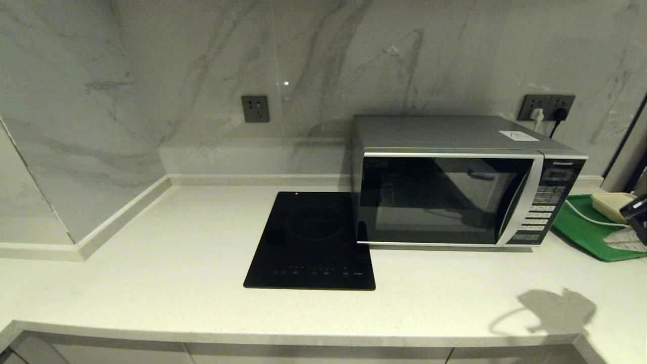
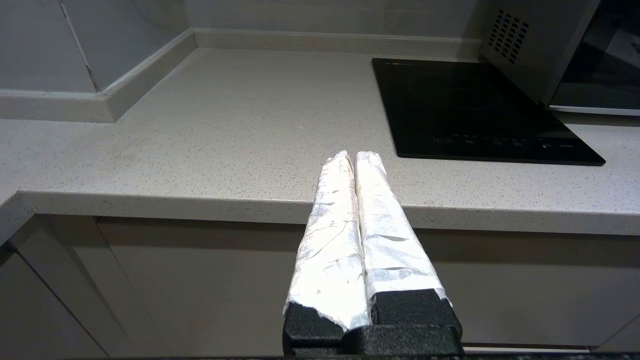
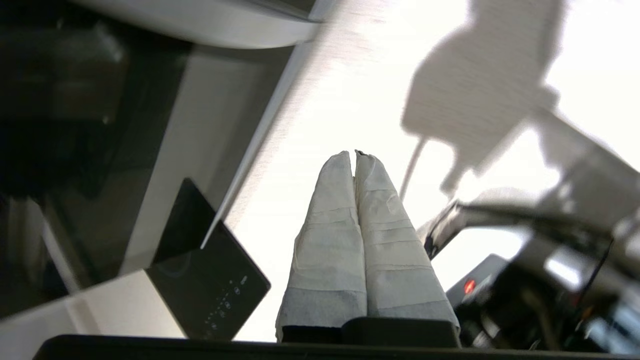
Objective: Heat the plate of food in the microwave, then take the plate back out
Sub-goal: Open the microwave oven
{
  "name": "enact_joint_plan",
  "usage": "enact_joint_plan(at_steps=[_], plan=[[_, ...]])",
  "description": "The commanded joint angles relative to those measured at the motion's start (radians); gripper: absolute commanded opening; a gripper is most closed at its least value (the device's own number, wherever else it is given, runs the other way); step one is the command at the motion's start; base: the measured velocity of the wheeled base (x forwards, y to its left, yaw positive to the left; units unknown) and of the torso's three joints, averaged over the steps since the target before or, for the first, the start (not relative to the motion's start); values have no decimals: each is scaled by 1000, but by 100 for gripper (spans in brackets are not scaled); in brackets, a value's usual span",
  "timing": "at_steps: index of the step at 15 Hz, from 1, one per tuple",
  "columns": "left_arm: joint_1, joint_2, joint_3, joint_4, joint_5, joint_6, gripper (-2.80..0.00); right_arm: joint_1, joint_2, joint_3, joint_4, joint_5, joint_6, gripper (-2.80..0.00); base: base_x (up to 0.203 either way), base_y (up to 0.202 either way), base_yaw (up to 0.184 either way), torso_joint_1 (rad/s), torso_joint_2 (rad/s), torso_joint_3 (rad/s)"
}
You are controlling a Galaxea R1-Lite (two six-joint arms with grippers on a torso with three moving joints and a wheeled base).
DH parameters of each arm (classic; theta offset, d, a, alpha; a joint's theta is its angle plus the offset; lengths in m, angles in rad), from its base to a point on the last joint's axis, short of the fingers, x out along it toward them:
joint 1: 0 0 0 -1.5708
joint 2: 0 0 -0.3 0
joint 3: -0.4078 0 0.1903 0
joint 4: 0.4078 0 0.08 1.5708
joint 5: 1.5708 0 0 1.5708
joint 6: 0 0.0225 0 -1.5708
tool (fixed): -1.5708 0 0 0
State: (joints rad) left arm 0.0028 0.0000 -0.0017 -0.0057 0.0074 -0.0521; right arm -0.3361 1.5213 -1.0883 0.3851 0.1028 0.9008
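Observation:
The silver microwave (image 1: 445, 197) stands at the back right of the counter with its dark glass door closed; its vented side (image 2: 520, 40) shows in the left wrist view. The plate of food is not visible in any view, and nothing can be made out through the door glass. My left gripper (image 2: 355, 156) is shut and empty, held low in front of the counter's front edge, left of the hob. My right gripper (image 3: 354, 154) is shut and empty above the counter to the right of the microwave; only a dark part of that arm (image 1: 638, 211) shows at the head view's right edge.
A flat black induction hob (image 1: 313, 242) lies just left of the microwave. A green tray (image 1: 581, 232) with a cream box (image 1: 611, 205) and a white cable sits to the microwave's right. The arm's shadow (image 1: 556, 308) falls on the counter's front right.

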Motion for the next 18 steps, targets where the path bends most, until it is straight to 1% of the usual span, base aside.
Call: enact_joint_plan(at_steps=[1, 2, 4, 5, 7, 9, 13, 14, 16, 18], plan=[[0, 0, 0, 0, 0, 0, -280, -138, -6, 138, -54, 167, 4, -280, 0, 0, 0, 0, 0, 0], [0, 0, 0, 0, 0, 0, -280, -169, 6, 196, -86, 229, 4, -280, 0, 0, 0, 0, 0, 0], [0, 0, 0, 0, 0, 0, -280, -212, 20, 290, -129, 321, 4, -280, 0, 0, 0, 0, 0, 0], [0, 0, 0, 0, 0, -2, -280, -224, 40, 321, -165, 358, 4, -280, 0, 0, 0, 0, 0, 0], [0, 0, 0, 0, 0, -1, -280, -229, 107, 335, -240, 418, 3, -280, 0, 0, 0, 0, 0, 0], [0, 0, 0, 0, 0, 0, -280, -230, 196, 330, -294, 455, -13, -280, 0, 0, 0, 0, 0, 0], [0, 0, 0, 0, 1, -2, -280, -230, 409, 276, -510, 496, -43, -280, 0, 0, 0, 0, 0, 0], [0, 0, 0, 0, 1, -2, -280, -231, 461, 263, -558, 501, -66, -280, 0, 0, 0, 0, 0, 0], [0, 0, 0, 0, 0, 0, -280, -239, 566, 234, -653, 514, -143, -280, 0, 0, 0, 0, 0, 0], [0, 0, 0, 0, 0, 0, -280, -249, 638, 185, -720, 583, -186, -280, 0, 0, 0, 0, 0, 0]])
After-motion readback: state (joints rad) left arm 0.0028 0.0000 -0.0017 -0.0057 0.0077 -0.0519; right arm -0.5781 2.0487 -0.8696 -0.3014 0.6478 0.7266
